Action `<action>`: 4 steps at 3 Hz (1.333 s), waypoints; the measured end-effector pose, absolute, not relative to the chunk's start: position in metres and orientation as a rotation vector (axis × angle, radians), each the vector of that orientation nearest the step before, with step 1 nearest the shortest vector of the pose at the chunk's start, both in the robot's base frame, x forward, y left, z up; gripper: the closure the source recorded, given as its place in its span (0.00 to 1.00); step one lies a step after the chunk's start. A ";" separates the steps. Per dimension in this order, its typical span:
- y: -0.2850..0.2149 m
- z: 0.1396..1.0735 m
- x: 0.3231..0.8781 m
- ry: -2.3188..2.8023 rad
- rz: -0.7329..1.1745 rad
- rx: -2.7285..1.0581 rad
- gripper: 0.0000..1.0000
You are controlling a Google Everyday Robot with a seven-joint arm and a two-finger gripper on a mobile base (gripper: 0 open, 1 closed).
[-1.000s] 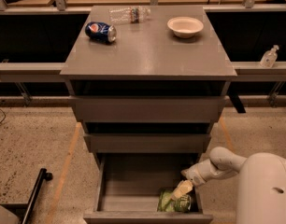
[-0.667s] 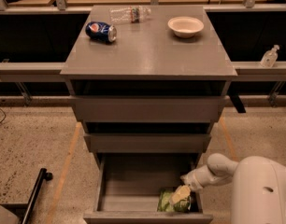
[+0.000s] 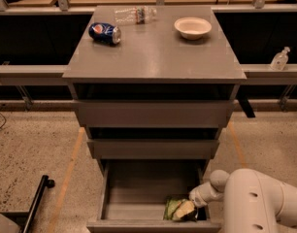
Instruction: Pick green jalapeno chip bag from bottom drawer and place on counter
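Gripper sits at the green jalapeno chip bag in the bottom drawer's front-right corner, hold can't tell, and that crinkly bag could slip on lifting.

The gripper crowds the lower-right corner of the bottom drawer at the green jalapeno chip bag; its left floor lies free from above.
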State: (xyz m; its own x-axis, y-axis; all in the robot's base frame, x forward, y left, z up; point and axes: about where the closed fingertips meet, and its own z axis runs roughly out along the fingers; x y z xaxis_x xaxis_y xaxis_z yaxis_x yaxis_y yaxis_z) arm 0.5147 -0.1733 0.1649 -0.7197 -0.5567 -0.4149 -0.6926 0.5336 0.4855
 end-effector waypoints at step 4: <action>-0.189 0.168 0.525 2.582 0.800 -0.997 0.85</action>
